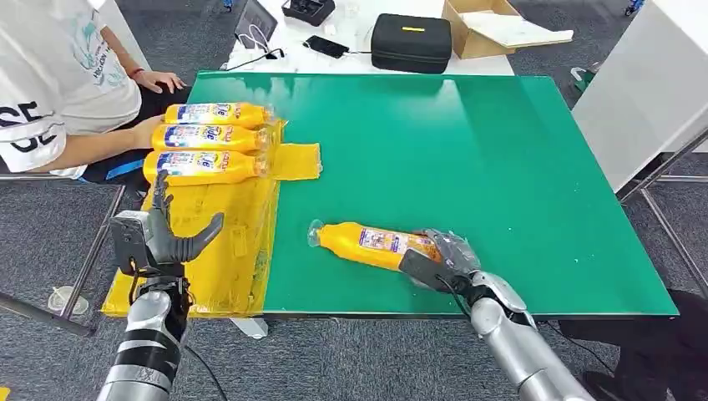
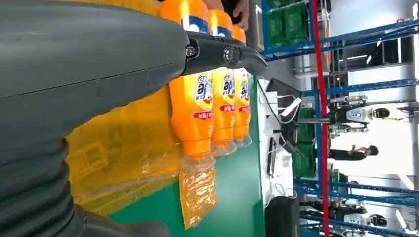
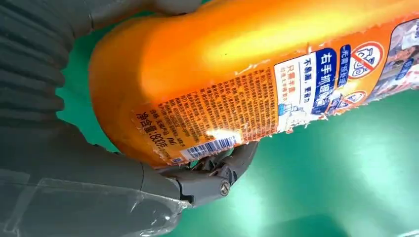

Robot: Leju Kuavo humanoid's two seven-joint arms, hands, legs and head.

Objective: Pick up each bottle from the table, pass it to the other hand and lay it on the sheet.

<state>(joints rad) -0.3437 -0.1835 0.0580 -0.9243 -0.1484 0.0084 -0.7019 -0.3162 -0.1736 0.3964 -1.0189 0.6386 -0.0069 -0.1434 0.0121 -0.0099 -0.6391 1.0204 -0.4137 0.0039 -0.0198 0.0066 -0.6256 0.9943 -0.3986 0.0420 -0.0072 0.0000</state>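
Green table (image 1: 501, 167): bottle (image 1: 371, 244) being gripped at its base by right hand (image 1: 442, 261).
Its long axis is being pointed toward the empty, spread left hand (image 1: 163, 238) over the sheet (image 1: 234, 251).

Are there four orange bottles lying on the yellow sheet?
No, three orange bottles lie side by side on the yellow sheet; a fourth bottle lies on the green table.

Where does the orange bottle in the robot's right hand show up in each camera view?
Head view: bottle lies lower centre on the green table, right hand gripping its base.
Left wrist view: not in it.
Right wrist view: bottle fills the upper part.
Shared landmark: the green table.
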